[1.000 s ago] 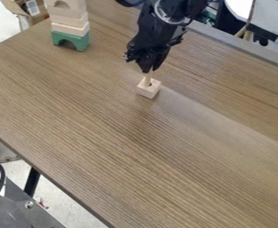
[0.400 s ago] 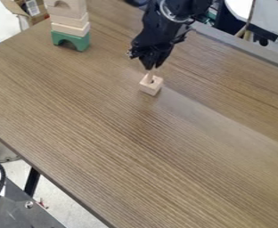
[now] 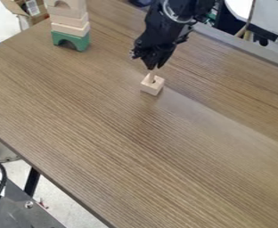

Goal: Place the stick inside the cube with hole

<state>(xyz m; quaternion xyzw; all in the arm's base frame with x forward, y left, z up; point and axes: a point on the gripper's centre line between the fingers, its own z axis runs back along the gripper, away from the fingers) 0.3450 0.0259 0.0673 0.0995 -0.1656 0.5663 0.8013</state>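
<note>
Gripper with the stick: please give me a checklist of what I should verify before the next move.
1. Gripper has hold of the stick: ok.
2. Stick about upright: ok.
3. Cube flat on the table, hole facing up: ok.
4. Stick's lower end at the cube's top: ok.
5. Lower end inside the hole: cannot tell; a dark part of the hole shows beside the stick.
6. Block tower well apart from the gripper: ok.

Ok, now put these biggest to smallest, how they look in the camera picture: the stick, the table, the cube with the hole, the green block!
1. Table
2. Green block
3. Cube with the hole
4. Stick, going by the bit that shows
</note>
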